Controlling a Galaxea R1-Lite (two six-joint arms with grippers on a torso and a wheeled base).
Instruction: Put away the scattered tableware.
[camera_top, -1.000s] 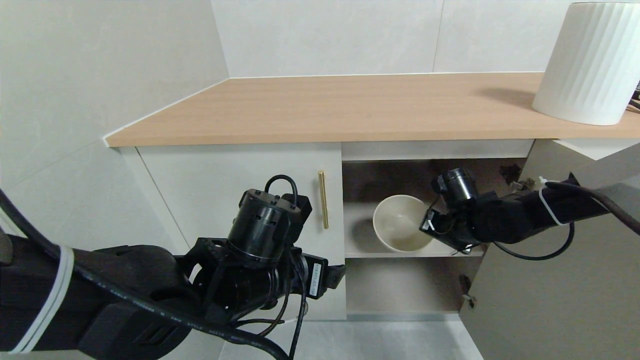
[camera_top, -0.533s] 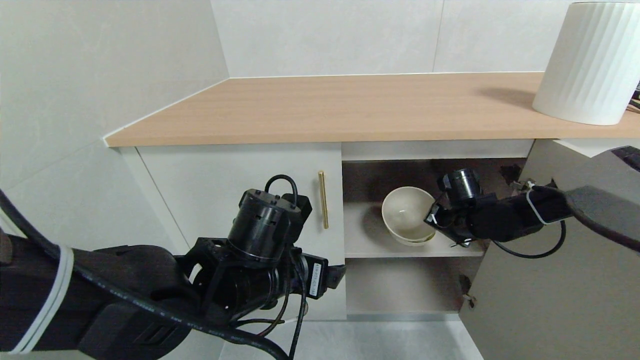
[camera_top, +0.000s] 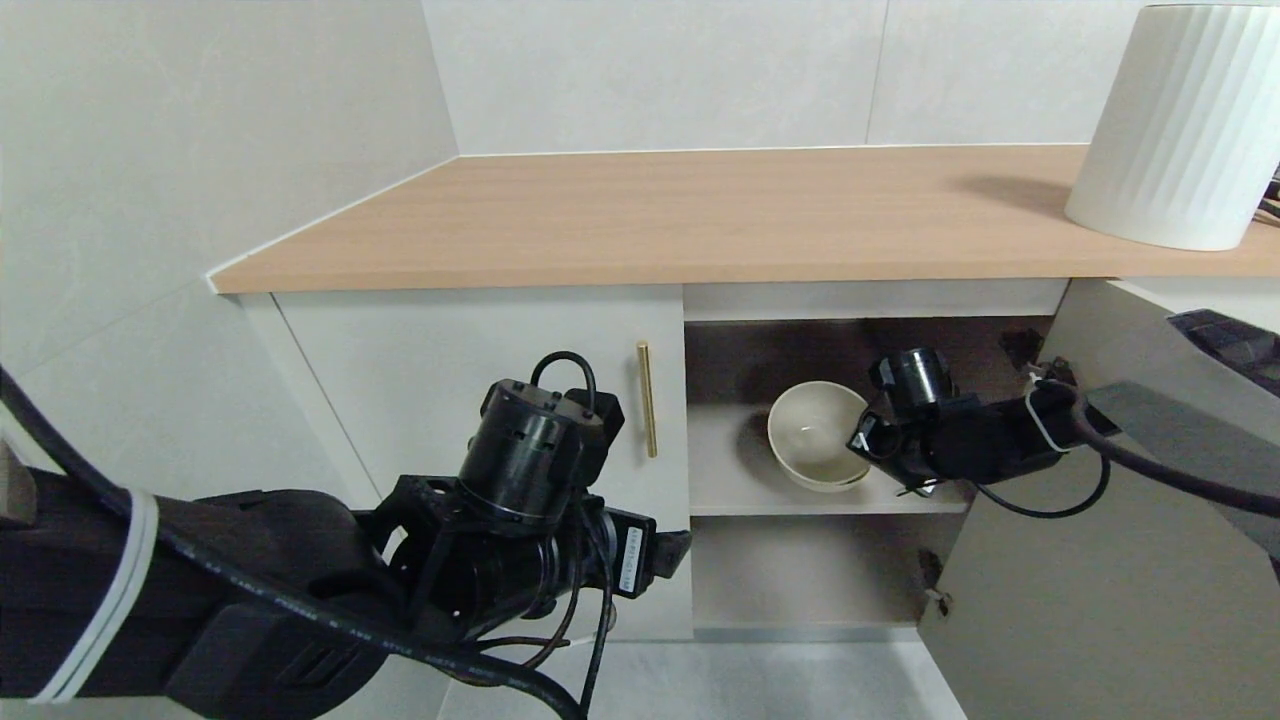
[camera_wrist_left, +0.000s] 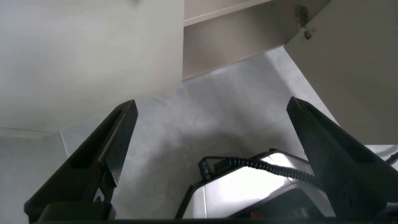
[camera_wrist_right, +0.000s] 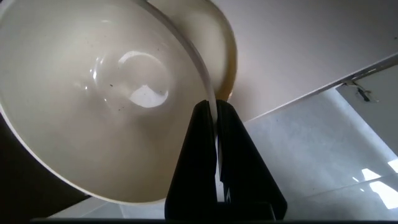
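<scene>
Holding a cream bowl (camera_top: 812, 445) by its rim, the right gripper (camera_top: 866, 440) sits inside the open cabinet (camera_top: 870, 300), at about 4 o'clock from the middle of the head view. Jaws shut tight on the rim at the bowl's 3 o'clock side: in the right wrist view the two dark fingers (camera_wrist_right: 198, 143) pinch the thin edge of the bowl (camera_wrist_right: 112, 93) with no gap to either side. Bowl is tilted, mouth turned up and toward 10 o'clock, inside bare and glossy. It hangs low over the upper shelf (camera_top: 730, 470), around the shelf's middle; cannot tell whether its base touches the shelf. A second cream vessel (camera_wrist_right: 211, 43) shows just beyond the held rim, close under the bowl; cannot tell whether the two touch. Left gripper (camera_wrist_left: 211, 155) is down at 7 o'clock in the head view, in front of the shut left door (camera_top: 480, 380) and near its brass handle (camera_top: 646, 398). Its jaws stand spread wide with nothing between them, over the grey floor (camera_wrist_left: 205, 118). The open right door (camera_top: 1100, 580) swings out at 4 to 5 o'clock. Wooden surface (camera_top: 650, 220) runs across 12 o'clock, with a white ribbed vessel (camera_top: 1180, 120) standing upright at 2 o'clock.
</scene>
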